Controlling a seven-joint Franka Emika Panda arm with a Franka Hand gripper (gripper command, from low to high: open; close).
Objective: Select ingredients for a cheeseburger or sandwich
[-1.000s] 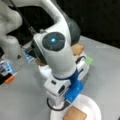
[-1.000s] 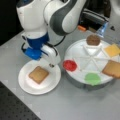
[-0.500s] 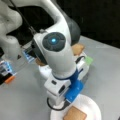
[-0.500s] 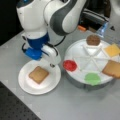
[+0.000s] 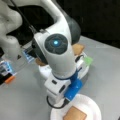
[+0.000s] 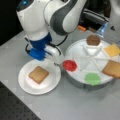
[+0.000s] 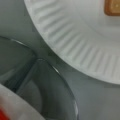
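One bread square [image 6: 38, 74] lies alone on the white plate [image 6: 28, 88], so the sandwich has its base and nothing more. The gripper [image 6: 58, 60] hovers above the gap between that plate and the divided tray [image 6: 75, 81], right beside the red disc [image 6: 70, 65] at the tray's near edge. I cannot tell how far its jaws stand apart, though they hold nothing; the wrist view gives only plate rim, tray rim and a sliver of red. My read: this is ingredient picking, and the gripper must be centred over the chosen piece before closing. Elsewhere on the tray sit the green piece [image 6: 92, 77], brown patty [image 6: 93, 39], cheese square [image 6: 112, 50] and a second bread square [image 6: 113, 68]. Against half a second ago, the arm has hardly shifted and every piece lies as it did.
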